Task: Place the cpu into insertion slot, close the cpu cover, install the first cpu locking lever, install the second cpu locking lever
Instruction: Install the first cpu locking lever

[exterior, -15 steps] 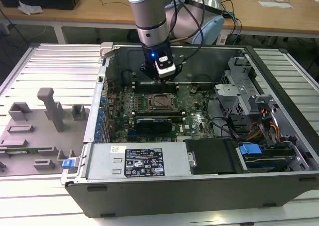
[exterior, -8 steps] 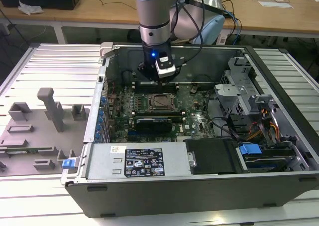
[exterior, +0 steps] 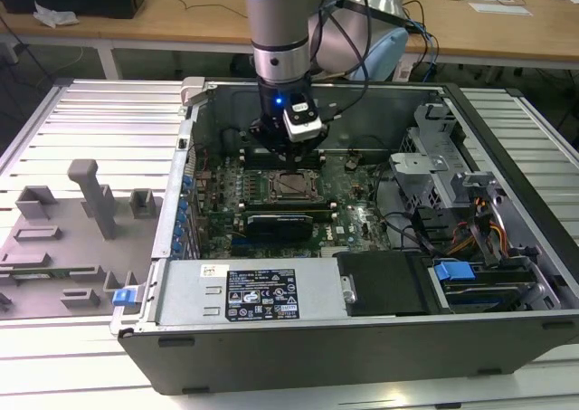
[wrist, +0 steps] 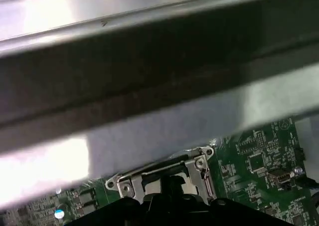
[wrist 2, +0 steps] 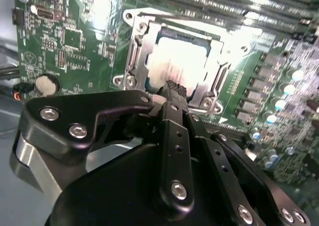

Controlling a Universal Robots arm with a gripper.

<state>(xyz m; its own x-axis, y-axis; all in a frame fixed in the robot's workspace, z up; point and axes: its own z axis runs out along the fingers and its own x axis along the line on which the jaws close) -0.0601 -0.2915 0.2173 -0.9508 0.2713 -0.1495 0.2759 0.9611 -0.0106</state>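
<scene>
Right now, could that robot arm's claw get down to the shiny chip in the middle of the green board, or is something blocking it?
Probably yes. The gripper hangs right over the cpu, which lies in the insertion slot with the cpu cover down around it. The computer case is open on top, and nothing sits between them.

ribbed metal table (exterior: 81,111) carrying load | open computer case (exterior: 362,338) sitting centre-right | grey fixture tray (exterior: 54,247) lying lower left

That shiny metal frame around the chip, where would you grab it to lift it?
Probably by one thin outer edge, coming from straight above. The cpu cover lies flat around the cpu, so its sides are low and its middle is just an open window with nothing to pinch.
</scene>
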